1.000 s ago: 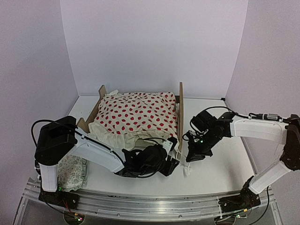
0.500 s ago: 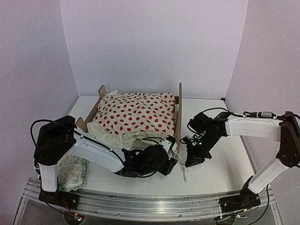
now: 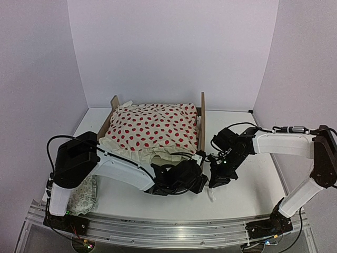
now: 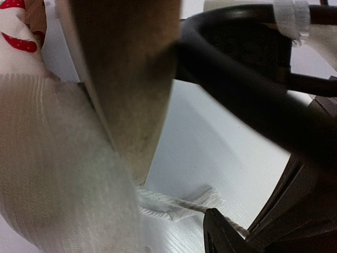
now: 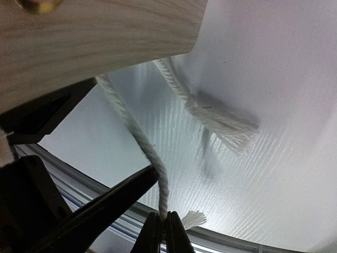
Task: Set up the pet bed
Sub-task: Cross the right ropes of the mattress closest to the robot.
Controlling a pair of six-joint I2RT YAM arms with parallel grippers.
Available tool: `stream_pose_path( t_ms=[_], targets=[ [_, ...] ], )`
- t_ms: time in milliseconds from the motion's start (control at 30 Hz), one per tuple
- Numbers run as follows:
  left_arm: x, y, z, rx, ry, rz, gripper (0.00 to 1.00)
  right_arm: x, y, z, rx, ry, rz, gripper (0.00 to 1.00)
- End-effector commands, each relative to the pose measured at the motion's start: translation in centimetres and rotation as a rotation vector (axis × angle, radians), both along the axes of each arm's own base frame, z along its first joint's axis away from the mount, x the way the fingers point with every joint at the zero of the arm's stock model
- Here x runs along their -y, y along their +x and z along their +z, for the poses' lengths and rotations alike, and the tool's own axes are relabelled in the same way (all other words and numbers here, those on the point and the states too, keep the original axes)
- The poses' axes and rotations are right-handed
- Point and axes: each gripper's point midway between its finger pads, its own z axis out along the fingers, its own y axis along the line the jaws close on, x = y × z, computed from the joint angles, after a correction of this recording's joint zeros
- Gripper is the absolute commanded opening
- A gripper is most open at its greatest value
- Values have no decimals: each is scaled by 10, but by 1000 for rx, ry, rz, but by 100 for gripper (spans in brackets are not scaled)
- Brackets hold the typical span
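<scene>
Bed-making under way: the bed stands in the middle of the desk, its taller end board toward the right arm and its lower one toward the left. A red-dotted blanket is draped over it, hiding whatever lies beneath and spilling over the near side.

At the near corner of the taller board, the right pincer is closed on a thin white cord that runs up under the wood. A second cord, ending in a frayed tassel, lies loose on the desk just beside it.

The left pincer sits low at the same corner, against the blanket's hem. Its wrist camera is filled by board, fabric and dark fittings, and its jaws are partly open.

A pale patterned pillow lies on the desk by the left arm's base, well apart from the bed.

By the look of things the job is partly done. The frame is up and covered, but the cords at the corner appear unfastened and the pillow has yet to be placed. The blanket's bunched near edge may also want smoothing.
</scene>
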Motion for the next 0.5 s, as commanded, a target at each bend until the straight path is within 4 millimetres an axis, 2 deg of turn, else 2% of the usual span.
stream_pose_path(
  t_ms=[0,200,267,367,467],
  targets=[
    [-2,0,-23,-48,129,-3,56,-9,5,2,19,18,10,7],
    [-28,-3,-30,-98,134,68,60,-8,10,5,44,8,3,7],
    [-30,-6,-27,-93,93,49,64,-8,13,6,58,3,-1,7],
    [-31,-12,-24,-94,45,19,78,-8,16,7,72,-4,-2,7],
    [-26,-13,-22,-86,8,2,77,-11,20,8,79,-3,5,7]
  ],
)
